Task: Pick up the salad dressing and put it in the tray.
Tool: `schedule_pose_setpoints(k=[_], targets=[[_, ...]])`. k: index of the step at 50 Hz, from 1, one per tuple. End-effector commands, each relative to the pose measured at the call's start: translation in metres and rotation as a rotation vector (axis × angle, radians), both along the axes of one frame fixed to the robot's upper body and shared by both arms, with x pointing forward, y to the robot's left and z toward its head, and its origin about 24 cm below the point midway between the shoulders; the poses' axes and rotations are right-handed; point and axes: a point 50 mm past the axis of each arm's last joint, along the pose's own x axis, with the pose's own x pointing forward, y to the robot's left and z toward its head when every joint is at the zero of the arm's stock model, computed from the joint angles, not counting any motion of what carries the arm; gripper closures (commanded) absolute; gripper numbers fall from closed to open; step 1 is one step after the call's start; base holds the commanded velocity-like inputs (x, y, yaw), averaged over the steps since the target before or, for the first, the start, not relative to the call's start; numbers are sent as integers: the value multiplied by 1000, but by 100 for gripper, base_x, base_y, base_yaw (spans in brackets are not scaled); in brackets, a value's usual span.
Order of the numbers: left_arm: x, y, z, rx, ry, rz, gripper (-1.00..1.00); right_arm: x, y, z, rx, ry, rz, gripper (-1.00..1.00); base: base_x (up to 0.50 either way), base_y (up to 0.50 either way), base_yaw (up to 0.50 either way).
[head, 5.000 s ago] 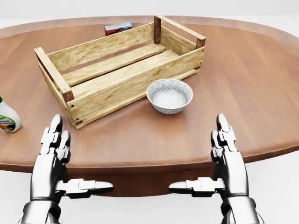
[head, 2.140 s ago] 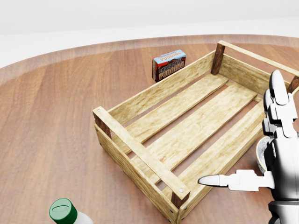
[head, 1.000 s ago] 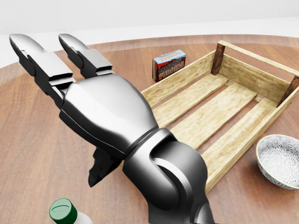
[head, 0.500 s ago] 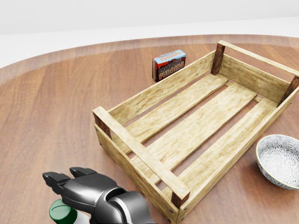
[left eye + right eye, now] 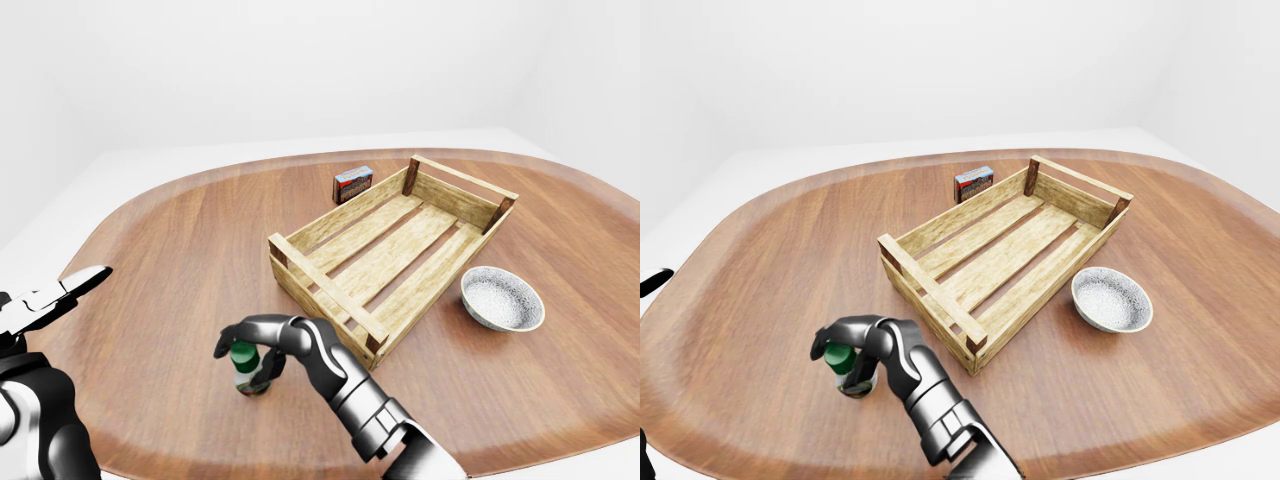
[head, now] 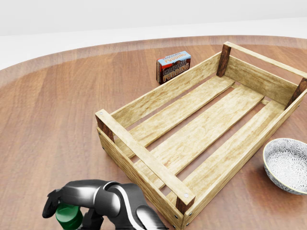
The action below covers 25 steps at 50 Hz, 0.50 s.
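Observation:
The salad dressing bottle, with a green cap, stands upright on the wooden table, left of the crate's near corner. My right hand reaches across from the bottom right, and its dark fingers curl over the cap and round the bottle's neck. Only part of the bottle's body is hidden by the hand. In the head view the green cap shows under the fingers at the bottom left. The tray is a slatted wooden crate with nothing in it, right of the bottle. My left hand is open at the far left, away from everything.
A patterned grey bowl sits right of the crate. A chocolate pudding box stands beyond the crate's far long side. The oval table's edge runs close below the bottle.

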Motion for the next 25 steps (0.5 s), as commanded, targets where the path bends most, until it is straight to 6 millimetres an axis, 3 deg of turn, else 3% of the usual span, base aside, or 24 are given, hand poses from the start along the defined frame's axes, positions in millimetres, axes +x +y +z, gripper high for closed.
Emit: schedule_pose_setpoints(k=[1, 10, 25], targets=[[0, -1, 1, 3, -6, -4, -100, 10, -6, -31, -95, 130, 12, 100, 0, 0, 0], [-1, -3, 2, 7, -11, -9, -100, 7, -6, -21, -72, 108, 24, 100, 0, 0, 0], [0, -3, 2, 8, -11, -10, -100, 21, -12, 0, -38, 34, -13, 100, 0, 0, 0]])
